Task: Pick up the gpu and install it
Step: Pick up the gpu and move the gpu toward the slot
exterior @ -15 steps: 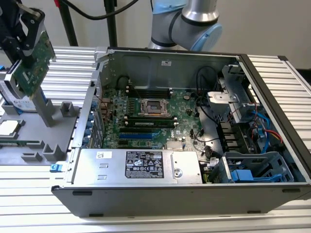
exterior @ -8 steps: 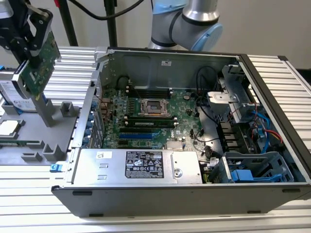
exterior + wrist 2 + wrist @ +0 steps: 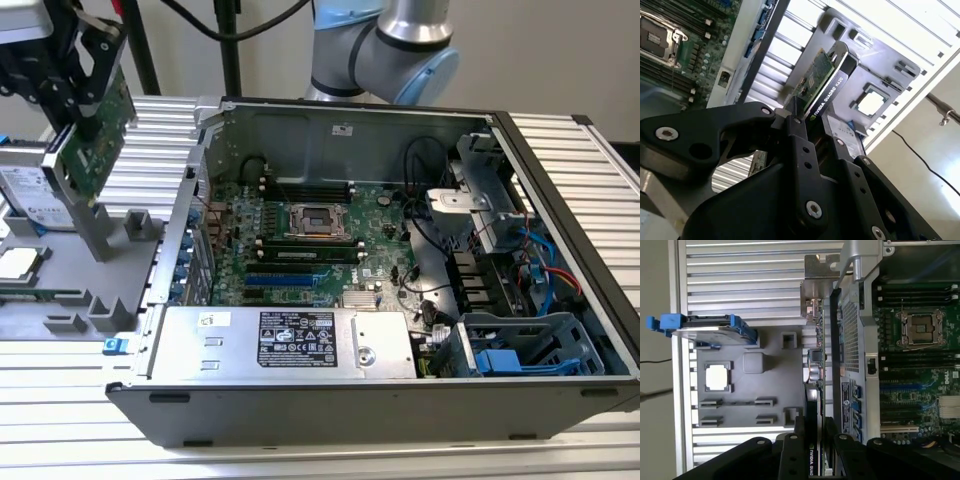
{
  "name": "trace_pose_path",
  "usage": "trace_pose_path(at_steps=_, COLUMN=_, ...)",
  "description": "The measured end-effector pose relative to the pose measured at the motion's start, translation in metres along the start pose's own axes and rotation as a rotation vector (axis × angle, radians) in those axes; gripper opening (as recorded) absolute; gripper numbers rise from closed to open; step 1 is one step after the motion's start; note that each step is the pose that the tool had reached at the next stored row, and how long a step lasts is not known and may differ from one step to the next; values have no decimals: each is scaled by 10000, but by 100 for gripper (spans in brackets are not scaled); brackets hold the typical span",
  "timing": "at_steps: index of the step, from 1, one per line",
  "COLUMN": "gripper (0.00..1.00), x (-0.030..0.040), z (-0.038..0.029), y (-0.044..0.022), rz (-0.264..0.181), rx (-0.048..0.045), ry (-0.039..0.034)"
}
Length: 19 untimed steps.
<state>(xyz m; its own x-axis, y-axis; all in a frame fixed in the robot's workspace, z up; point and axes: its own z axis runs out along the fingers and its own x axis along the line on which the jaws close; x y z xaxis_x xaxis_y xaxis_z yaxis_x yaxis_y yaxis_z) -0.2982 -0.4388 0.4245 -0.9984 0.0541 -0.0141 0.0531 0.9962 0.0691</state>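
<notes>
The gpu (image 3: pixel 98 140), a flat green card with a black cooler face, hangs tilted in my black claw (image 3: pixel 80 122), clenched on its upper edge, just above the grey moulded tray (image 3: pixel 45 238) at the exterior view's left, near the silver blue-railed hard drive (image 3: pixel 28 195). Pick looks done, I'd say; install isn't, with the card outside the open metal computer case (image 3: pixel 330 130) and apart from its large green motherboard (image 3: pixel 300 235).

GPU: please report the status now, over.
Status: gripper shut on the gpu. Card tilted over the grey tray, outside the case. Case side wall stands between card and motherboard.
</notes>
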Motion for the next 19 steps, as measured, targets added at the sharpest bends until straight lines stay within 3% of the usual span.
trace_pose_path(at_steps=11, gripper=0, x=-177, z=3, y=9, rz=0, rx=0, ry=0)
trace_pose_path(at_steps=19, gripper=0, x=-204, z=4, y=11, rz=1, rx=0, ry=0)
